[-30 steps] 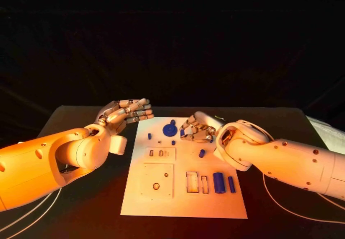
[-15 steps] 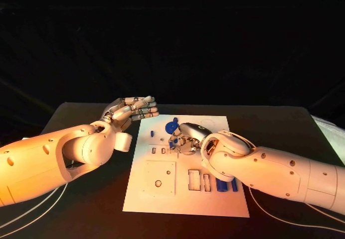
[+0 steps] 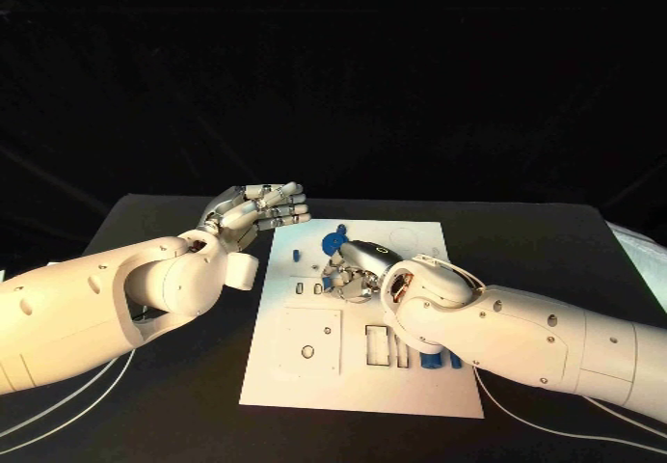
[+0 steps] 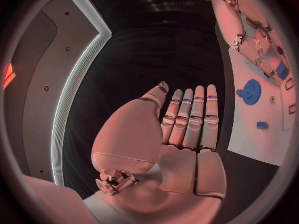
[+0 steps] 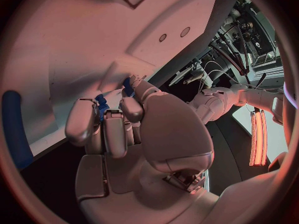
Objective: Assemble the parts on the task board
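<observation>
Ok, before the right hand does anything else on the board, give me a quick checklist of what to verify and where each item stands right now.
1. Right hand over the task board: ok, it is lowered onto the board's middle.
2. Small blue part between its fingers: ok in the right wrist view, though how firmly is unclear.
3. Left hand out of the way: ok, raised beside the board's far left corner, holding nothing.
4. Blue gear undisturbed: ok, lying on the board.
5. Part lined up with its slot: cannot tell, the hand covers it.
</observation>
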You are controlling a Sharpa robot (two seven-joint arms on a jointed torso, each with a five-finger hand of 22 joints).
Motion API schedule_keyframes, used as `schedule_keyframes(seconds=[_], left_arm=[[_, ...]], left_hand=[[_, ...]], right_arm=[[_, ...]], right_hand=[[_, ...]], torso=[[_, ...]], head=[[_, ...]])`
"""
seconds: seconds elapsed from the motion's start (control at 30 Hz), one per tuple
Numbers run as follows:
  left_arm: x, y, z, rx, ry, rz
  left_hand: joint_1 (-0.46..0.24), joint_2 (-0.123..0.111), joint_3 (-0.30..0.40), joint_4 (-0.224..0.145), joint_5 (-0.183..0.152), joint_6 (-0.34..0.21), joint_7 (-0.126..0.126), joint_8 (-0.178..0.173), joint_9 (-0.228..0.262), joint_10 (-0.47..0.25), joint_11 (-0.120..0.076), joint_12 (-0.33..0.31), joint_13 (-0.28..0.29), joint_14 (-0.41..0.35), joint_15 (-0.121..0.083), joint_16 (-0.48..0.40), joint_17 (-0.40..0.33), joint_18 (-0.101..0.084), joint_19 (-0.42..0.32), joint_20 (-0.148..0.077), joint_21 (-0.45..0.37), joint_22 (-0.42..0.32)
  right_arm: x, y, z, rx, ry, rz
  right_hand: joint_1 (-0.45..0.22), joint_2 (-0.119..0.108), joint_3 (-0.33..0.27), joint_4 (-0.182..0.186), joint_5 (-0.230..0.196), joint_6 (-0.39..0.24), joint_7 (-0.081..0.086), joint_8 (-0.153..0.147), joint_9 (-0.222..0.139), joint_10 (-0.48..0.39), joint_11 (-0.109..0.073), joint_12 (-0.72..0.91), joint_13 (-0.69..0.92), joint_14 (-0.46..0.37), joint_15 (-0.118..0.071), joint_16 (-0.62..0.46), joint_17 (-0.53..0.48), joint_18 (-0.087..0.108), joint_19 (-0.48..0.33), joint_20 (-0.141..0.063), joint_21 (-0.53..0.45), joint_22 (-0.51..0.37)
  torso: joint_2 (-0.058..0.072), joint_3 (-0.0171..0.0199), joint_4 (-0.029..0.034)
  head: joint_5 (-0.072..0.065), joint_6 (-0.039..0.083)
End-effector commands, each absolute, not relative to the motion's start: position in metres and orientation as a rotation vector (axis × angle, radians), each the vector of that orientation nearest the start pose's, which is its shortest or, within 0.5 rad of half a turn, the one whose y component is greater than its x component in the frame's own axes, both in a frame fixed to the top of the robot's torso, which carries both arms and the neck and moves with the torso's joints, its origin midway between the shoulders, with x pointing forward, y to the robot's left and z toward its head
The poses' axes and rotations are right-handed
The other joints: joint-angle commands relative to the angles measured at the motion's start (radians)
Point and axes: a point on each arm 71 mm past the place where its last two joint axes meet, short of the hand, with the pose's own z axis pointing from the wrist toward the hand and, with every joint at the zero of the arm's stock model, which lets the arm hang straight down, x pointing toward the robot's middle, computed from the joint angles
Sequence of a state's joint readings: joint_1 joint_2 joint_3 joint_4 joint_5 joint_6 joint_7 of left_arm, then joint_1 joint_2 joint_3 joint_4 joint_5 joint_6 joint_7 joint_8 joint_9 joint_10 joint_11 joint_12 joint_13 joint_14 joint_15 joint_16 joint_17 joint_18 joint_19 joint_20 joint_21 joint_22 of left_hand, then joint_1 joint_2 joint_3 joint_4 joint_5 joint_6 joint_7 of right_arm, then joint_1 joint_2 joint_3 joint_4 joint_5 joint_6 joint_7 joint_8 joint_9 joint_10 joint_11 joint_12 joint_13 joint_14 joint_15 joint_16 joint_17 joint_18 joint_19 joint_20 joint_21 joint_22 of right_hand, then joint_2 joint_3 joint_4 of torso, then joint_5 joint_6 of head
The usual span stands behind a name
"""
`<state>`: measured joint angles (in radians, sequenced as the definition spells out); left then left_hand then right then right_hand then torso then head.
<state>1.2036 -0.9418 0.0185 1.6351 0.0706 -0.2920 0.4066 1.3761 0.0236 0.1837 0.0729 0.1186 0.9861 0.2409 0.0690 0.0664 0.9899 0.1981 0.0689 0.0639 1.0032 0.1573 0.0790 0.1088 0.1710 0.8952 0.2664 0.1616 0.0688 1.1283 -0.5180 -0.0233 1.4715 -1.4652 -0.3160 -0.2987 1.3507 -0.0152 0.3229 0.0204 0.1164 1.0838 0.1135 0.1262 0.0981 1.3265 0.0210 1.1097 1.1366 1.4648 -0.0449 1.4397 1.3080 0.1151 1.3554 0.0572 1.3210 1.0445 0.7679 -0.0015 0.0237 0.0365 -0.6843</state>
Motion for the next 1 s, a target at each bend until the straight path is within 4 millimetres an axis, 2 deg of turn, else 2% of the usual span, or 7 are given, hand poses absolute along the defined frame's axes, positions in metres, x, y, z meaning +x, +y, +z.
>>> schedule_keyframes(seconds=[0.03, 0.67, 1.0], left_arm=[[0.4758, 0.2236, -0.1458, -1.161, 1.338, -1.667], [0.476, 0.2245, -0.146, -1.162, 1.338, -1.666], [0.4761, 0.2248, -0.1462, -1.162, 1.338, -1.665]], left_hand=[[-0.004, -0.005, 0.006, 0.0, 0.004, -0.001, -0.002, -0.002, 0.0, 0.0, -0.006, 0.0, 0.001, 0.004, -0.001, 0.004, -0.001, 0.013, -0.002, -0.001, 0.0, 0.001], [-0.004, -0.005, 0.006, 0.0, 0.004, -0.001, -0.002, -0.002, 0.0, 0.0, -0.006, 0.0, 0.001, 0.004, -0.001, 0.004, -0.001, 0.013, -0.002, -0.001, 0.0, 0.001], [-0.004, -0.005, 0.006, 0.0, 0.004, -0.001, -0.002, -0.002, 0.0, 0.0, -0.006, 0.0, 0.001, 0.004, -0.001, 0.004, -0.001, 0.013, -0.002, -0.001, 0.0, 0.001]], right_arm=[[0.4648, -0.0571, -0.2177, -0.17, 1.78, 0.725], [0.4632, -0.0592, -0.2208, -0.211, 1.802, 0.681], [0.4622, -0.0591, -0.2197, -0.205, 1.791, 0.684]], right_hand=[[-0.013, -0.001, 0.004, -0.001, 0.006, 0.01, -0.005, 0.004, 0.009, -0.006, 0.001, -0.008, -0.002, 0.062, -0.006, -0.004, 0.035, -0.014, -0.003, -0.003, -0.005, -0.001], [-0.043, -0.032, -0.008, -0.003, 0.015, -0.017, 0.007, -0.015, 0.004, -0.032, 0.01, -0.05, -0.033, 0.06, 0.001, -0.012, 0.024, -0.011, -0.01, 0.002, -0.016, -0.018], [-0.066, -0.057, -0.021, 0.001, 0.062, -0.044, 0.017, -0.033, -0.002, -0.055, 0.019, -0.089, -0.064, 0.057, 0.008, -0.021, 0.013, -0.01, -0.013, 0.008, -0.023, -0.028]], torso=[[0.0, 0.0004, -0.0008], [0.0, 0.0009, -0.0009], [0.0, 0.0002, 0.0]], head=[[0.001, -0.003], [0.0, -0.01], [-0.002, -0.012]])
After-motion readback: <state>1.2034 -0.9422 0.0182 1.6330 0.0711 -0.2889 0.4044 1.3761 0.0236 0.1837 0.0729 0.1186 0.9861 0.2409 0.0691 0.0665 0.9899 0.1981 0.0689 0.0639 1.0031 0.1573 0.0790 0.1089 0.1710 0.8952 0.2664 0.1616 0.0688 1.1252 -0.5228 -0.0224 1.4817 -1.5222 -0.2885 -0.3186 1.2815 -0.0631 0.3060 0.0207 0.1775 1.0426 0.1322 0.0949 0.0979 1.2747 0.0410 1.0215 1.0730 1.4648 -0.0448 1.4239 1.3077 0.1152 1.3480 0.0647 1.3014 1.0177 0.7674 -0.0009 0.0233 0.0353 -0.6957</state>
